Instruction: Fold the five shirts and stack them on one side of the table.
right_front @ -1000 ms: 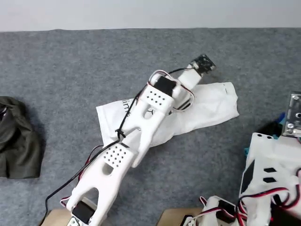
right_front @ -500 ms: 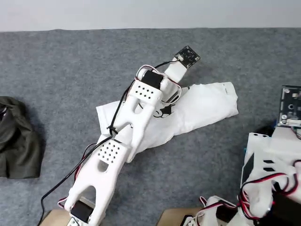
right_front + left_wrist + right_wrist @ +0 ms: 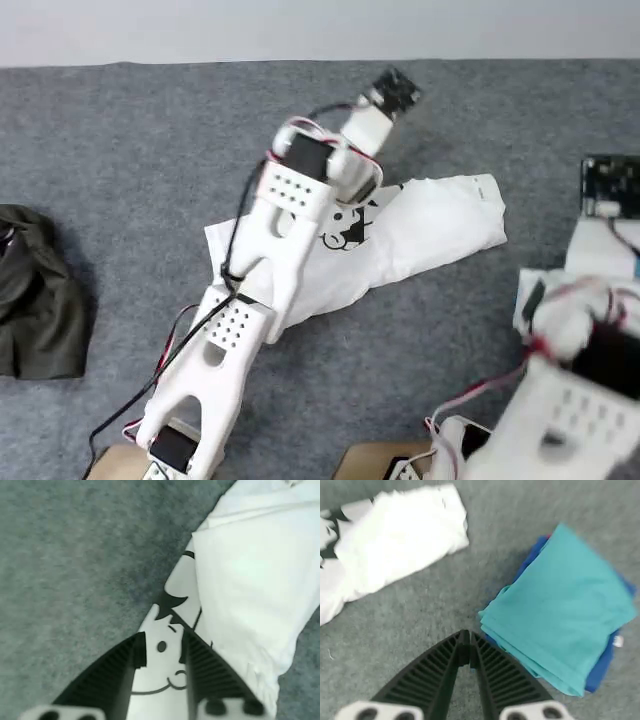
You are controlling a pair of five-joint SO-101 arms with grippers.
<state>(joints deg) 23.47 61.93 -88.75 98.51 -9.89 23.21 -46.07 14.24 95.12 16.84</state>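
Observation:
A white shirt (image 3: 430, 230) with a black cartoon print (image 3: 170, 625) lies crumpled in the middle of the grey table. My left arm (image 3: 295, 195) stretches over its left half. My left gripper (image 3: 162, 647) hovers open over the print, with only a narrow gap and nothing between its fingers. At the table's right edge, the right arm (image 3: 575, 345) stands over a folded teal shirt (image 3: 565, 605) stacked on a blue shirt (image 3: 607, 667). My right gripper (image 3: 468, 647) is shut and empty above bare carpet beside that stack. The white shirt (image 3: 395, 545) lies farther off in that view.
A dark, loosely bunched shirt (image 3: 35, 295) lies at the table's left edge. Grey carpet (image 3: 150, 140) covers the table, with bare stretches along the far side and between the shirts. A pale wall (image 3: 320, 30) runs behind the far edge.
My left arm's wrist has swung toward the far left, uncovering the print on the white shirt. The right gripper has come down at the right edge.

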